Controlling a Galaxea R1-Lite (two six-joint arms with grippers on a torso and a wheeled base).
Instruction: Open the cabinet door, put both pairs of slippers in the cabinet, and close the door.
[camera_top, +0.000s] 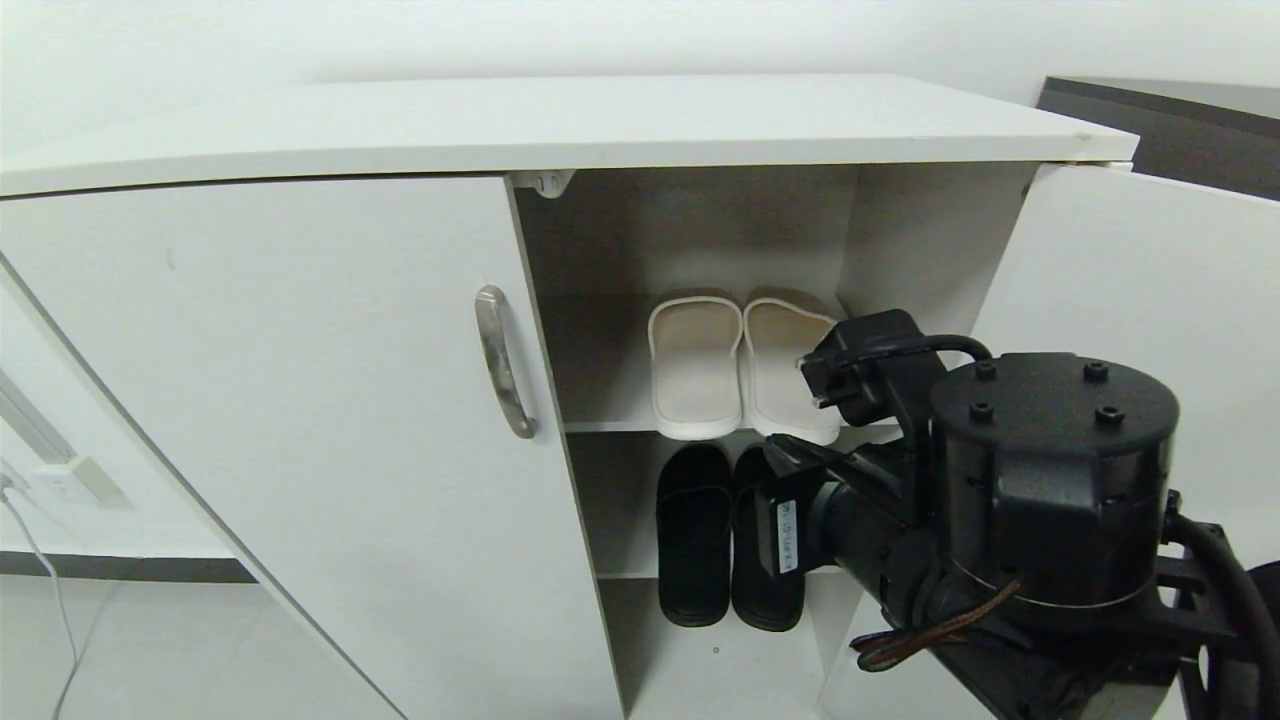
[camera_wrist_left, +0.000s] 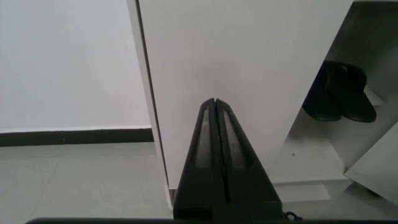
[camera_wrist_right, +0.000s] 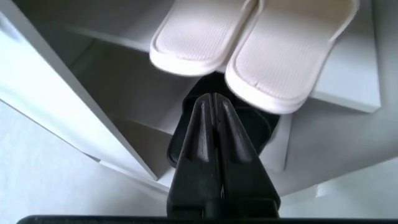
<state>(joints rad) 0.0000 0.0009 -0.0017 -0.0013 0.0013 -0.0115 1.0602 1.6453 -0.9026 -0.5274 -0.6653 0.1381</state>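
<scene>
- White all round: a white cabinet (camera_top: 560, 120) against a white wall (camera_wrist_left: 62, 62), with a dark skirting band (camera_wrist_left: 74, 135) and a pale floor (camera_wrist_left: 74, 180) below.
- The left door (camera_top: 280, 420) is shut, its metal handle (camera_top: 503, 362) at the inner edge. The right door (camera_top: 1130, 300) is swung wide open!
- Both pairs are in. The cream slippers (camera_top: 740, 365) lie side by side on the upper shelf (camera_top: 610, 425), and the black slippers (camera_top: 725, 535) are on the lower shelf (camera_top: 625, 575) right beneath them.
- The right arm (camera_top: 1050, 480) reaches in at the open bay, its wrist level with the two shelves.
- The right claw (camera_wrist_right: 213, 95) has its fingers pressed tight together and nothing in them. The cream pair sits just beyond and above its tips, and the black pair is directly behind them, partly hidden.
- The left claw (camera_wrist_left: 214, 101) is also clamped together and empty, held low and pointing straight at the face of the shut left door. The black slippers are off to its right, inside the opening.
</scene>
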